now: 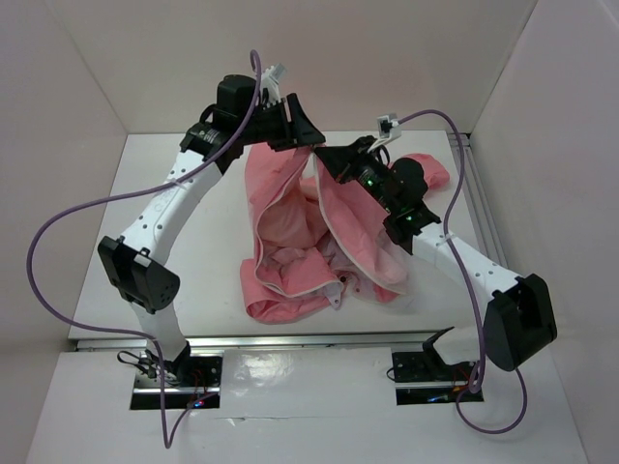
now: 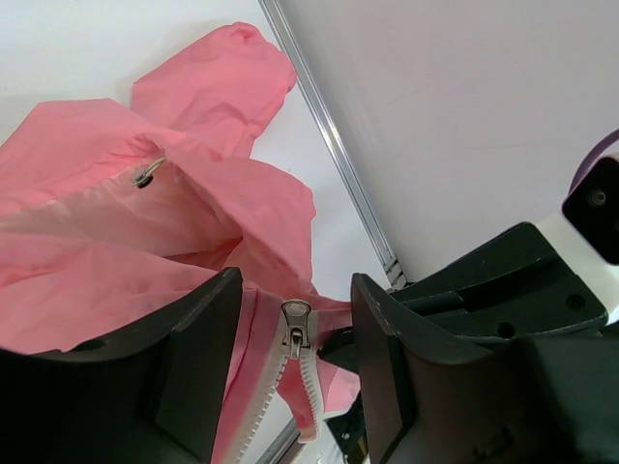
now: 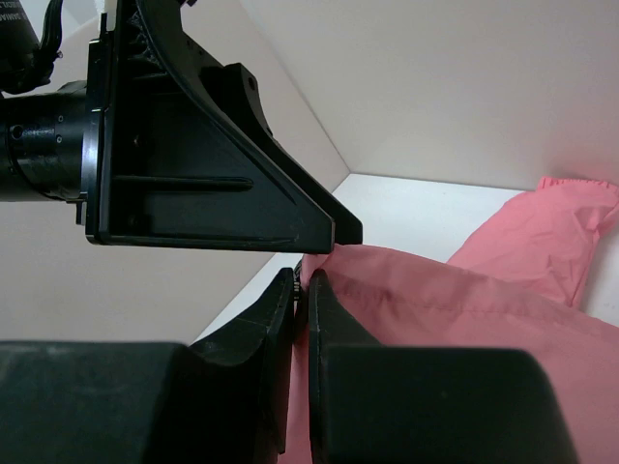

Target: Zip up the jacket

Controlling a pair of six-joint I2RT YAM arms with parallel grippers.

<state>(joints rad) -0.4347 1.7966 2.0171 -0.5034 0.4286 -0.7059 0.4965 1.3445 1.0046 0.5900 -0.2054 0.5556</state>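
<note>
Pink jacket [image 1: 290, 261] bunched mid-surface [image 1: 193, 222], top edge raised — right end effector [image 3: 302, 285] pinched closed on its edge; left end effector [image 2: 295, 290] partly open — slider [image 2: 295, 321] between its fingers.

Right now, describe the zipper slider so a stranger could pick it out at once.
On the white table lies a salmon-pink jacket, its far end lifted. Between the black fingers of the left gripper run white zipper teeth. The zipper slider is the silver metal piece riding on those teeth, unlike the other small metal fitting, which sits on pink fabric.
</note>
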